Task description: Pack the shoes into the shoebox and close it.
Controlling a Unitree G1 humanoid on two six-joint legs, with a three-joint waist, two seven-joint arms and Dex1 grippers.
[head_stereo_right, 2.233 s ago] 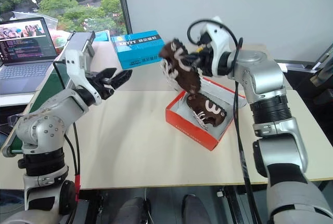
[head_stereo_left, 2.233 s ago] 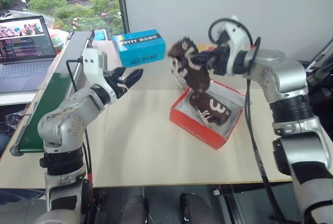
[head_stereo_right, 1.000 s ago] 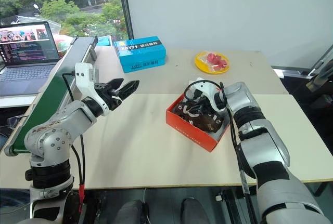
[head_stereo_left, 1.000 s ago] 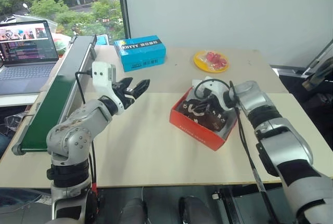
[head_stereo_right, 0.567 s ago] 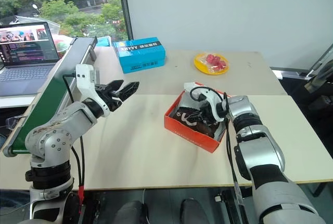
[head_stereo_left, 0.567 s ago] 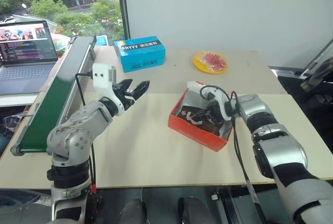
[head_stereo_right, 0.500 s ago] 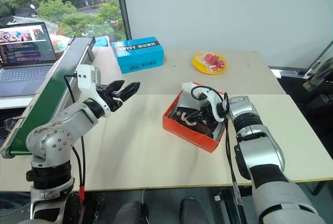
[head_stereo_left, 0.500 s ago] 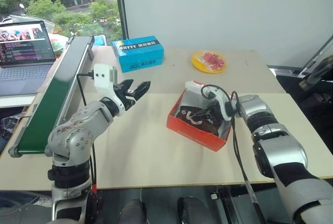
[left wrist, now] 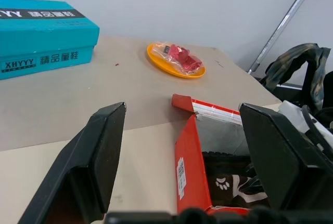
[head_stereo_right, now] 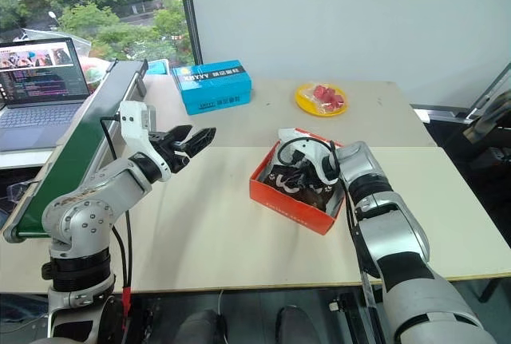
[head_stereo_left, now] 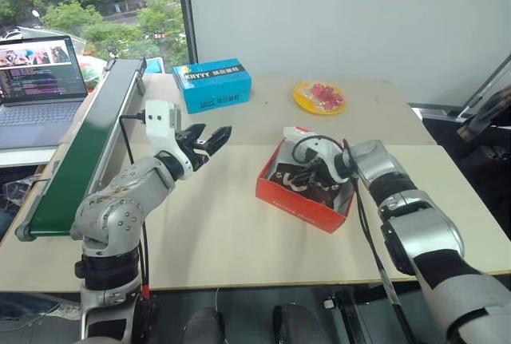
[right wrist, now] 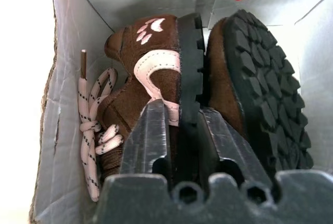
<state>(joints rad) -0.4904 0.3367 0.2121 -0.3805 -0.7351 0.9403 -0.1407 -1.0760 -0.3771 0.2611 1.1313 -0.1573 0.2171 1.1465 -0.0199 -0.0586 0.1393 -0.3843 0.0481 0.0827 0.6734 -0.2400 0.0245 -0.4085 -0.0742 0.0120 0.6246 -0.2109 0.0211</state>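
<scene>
Shoes (right wrist: 171,89) lie on their sides in the open red shoebox (head_stereo_left: 297,194). The right gripper (right wrist: 182,130) reaches in, fingers straddling one sole's edge, seemingly loosened rather than clamped. The left gripper (head_stereo_left: 209,138) hovers spread wide, empty, well apart.

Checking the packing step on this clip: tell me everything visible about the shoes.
The shoes are a dark brown, suede-looking pair with cream laces, pale paw marks and black lugged soles. Both lie on their sides in the open red shoebox, side by side against its white walls, one sole facing the other shoe. The right hand reaches in, its fingers straddling one shoe's sole edge.
</scene>
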